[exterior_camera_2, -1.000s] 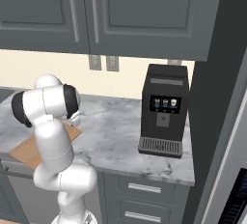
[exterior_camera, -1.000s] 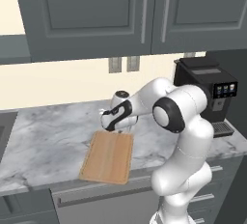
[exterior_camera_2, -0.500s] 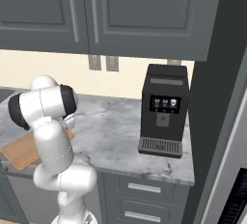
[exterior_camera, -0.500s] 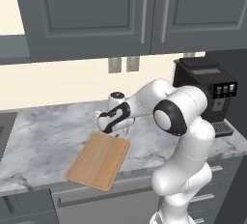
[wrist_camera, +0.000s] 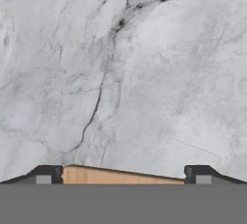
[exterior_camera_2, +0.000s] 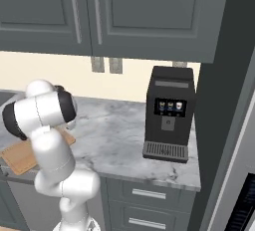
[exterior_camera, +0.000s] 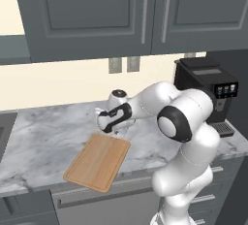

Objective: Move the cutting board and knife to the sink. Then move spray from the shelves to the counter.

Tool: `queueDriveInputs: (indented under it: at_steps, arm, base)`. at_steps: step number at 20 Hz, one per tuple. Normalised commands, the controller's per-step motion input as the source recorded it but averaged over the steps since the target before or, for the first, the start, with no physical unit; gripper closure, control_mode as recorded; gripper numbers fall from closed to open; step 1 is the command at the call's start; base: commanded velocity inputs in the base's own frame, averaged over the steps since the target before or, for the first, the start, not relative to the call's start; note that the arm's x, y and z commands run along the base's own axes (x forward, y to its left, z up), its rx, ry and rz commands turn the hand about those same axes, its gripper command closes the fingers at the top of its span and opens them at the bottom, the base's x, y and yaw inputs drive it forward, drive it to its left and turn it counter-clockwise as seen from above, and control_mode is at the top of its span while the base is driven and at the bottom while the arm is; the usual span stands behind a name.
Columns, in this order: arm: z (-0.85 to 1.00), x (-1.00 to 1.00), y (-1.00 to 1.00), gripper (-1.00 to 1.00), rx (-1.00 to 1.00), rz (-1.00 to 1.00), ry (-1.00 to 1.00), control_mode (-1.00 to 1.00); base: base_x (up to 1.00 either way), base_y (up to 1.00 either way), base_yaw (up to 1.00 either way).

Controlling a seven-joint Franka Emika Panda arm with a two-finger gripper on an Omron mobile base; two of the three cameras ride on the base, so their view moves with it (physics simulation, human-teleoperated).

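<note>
The cutting board [exterior_camera: 98,163] lies at an angle on the marble counter [exterior_camera: 43,132], its near corner poking past the front edge. My gripper [exterior_camera: 112,131] points down at the board's far edge, jaws wide open. In the hand view the board's edge [wrist_camera: 120,175] runs between the two fingertips [wrist_camera: 48,175] of the gripper [wrist_camera: 123,175], with bare counter [wrist_camera: 123,73] beyond. Part of the board [exterior_camera_2: 20,156] peeks out behind my arm in the right base view. The sink [exterior_camera: 4,136] is a dark recess at the far left. The knife and the spray are out of view.
A black coffee machine [exterior_camera: 206,93] stands at the counter's right end, also seen as the coffee machine [exterior_camera_2: 169,110] from the right. Dark cabinet doors [exterior_camera: 121,10] hang overhead. A dark slab shelf [exterior_camera: 12,49] juts in at the upper left.
The board has slid left and toward the counter's front edge, turning as it went. My gripper moved slightly left with it and stayed open.
</note>
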Motion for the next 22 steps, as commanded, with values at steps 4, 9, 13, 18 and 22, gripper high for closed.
queueDriveInputs:
  at_steps: [4,9,13,18,22]
  arm:
    - [0.32,-0.48,0.03,-1.0,0.0,0.1,-0.29,-1.0]
    - [0.21,-0.56,0.15,-1.0,0.0,0.09,-0.24,-1.0]
    - [0.37,-0.53,0.14,-1.0,0.0,0.12,-0.09,-1.0]
    - [0.53,-0.53,0.09,-1.0,0.0,0.16,0.0,-1.0]
    - [0.53,-0.61,0.03,-1.0,0.0,0.2,0.0,-1.0]
  base:
    - [0.0,0.0,0.0]
    - [0.0,0.0,0.0]
    - [0.0,0.0,0.0]
    - [0.0,0.0,0.0]
    - [0.0,0.0,0.0]
